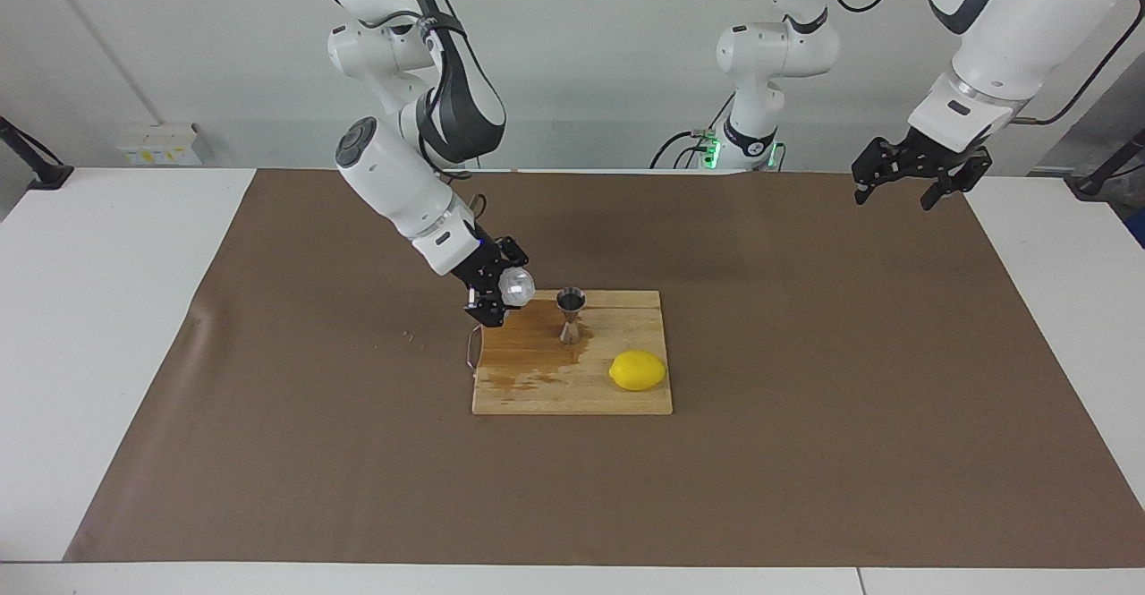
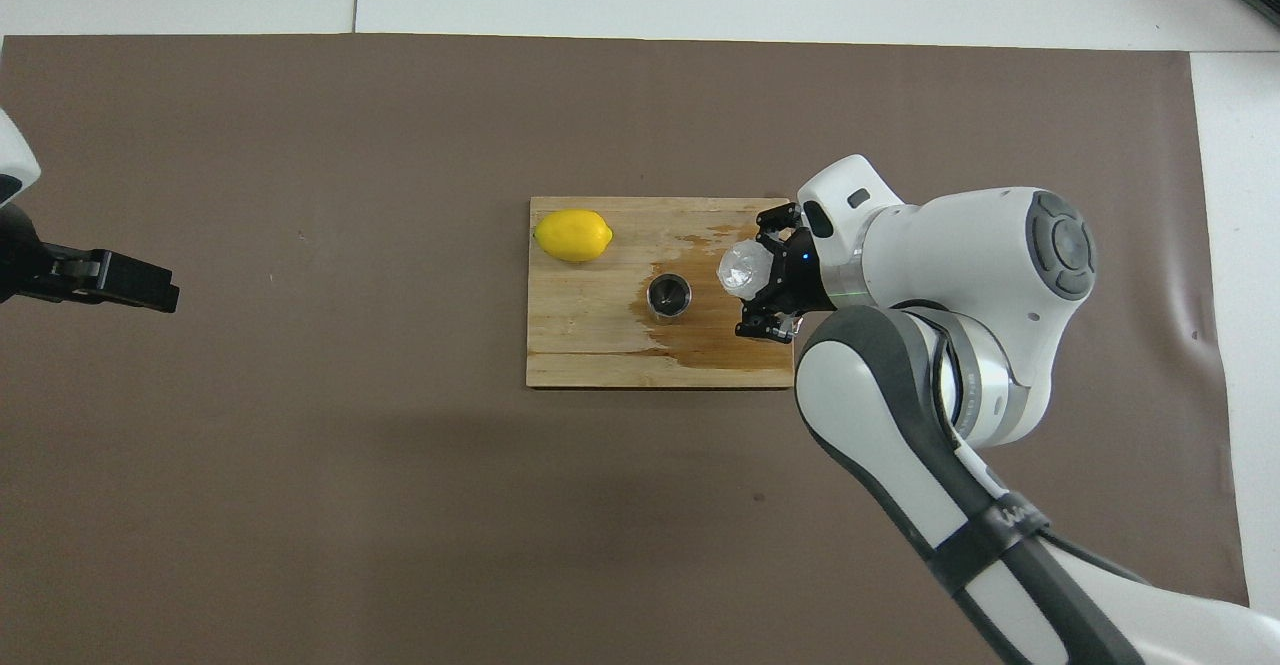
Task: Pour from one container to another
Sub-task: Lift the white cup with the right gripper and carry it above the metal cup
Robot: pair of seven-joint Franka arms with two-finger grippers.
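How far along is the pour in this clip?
Done: the right tool is shut on the plastic cup and holds it over the cutting board, beside the jigger. In hand: positioning for the pour. Left: tipping it into the jigger. The left tool waits open.

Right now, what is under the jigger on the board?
The jigger stands on the wooden cutting board, on a dark wet stain spreading toward the right arm's end. The wood under its base is covered.
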